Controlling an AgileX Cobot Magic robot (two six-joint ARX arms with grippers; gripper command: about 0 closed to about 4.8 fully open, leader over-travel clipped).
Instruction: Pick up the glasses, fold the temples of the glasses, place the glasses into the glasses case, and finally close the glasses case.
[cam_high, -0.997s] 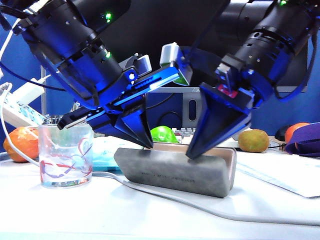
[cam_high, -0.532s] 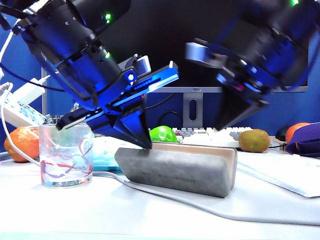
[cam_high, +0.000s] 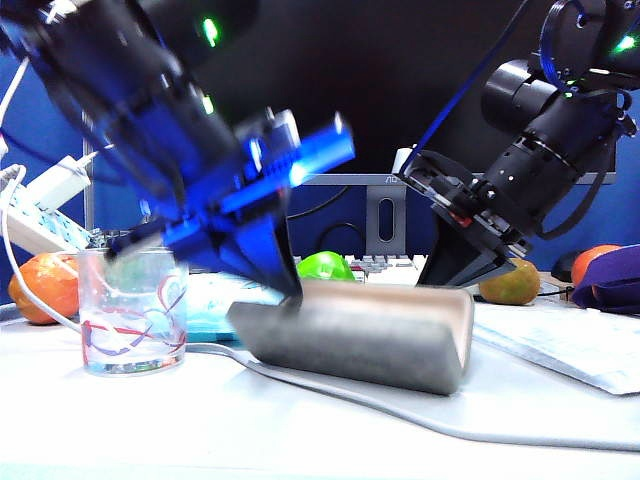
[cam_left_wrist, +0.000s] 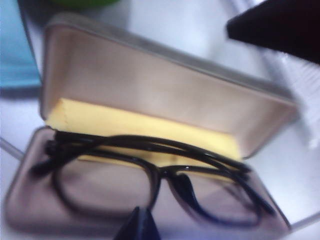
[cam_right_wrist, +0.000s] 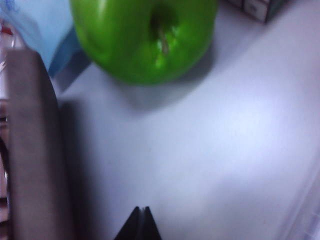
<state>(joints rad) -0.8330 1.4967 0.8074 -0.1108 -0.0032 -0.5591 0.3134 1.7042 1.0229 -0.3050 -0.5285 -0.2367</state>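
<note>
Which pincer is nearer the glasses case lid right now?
Right. The left pincer, shut, is at the front edge of the glasses case's base; the right pincer, shut, is behind the case's far end.

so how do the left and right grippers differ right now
The left gripper has its fingertips down at the open glasses case; the right gripper sits behind the case.
The left wrist view shows the glasses lying in the case; the right shows a green apple and bare table.
Both have their fingers shut, holding nothing.
</note>
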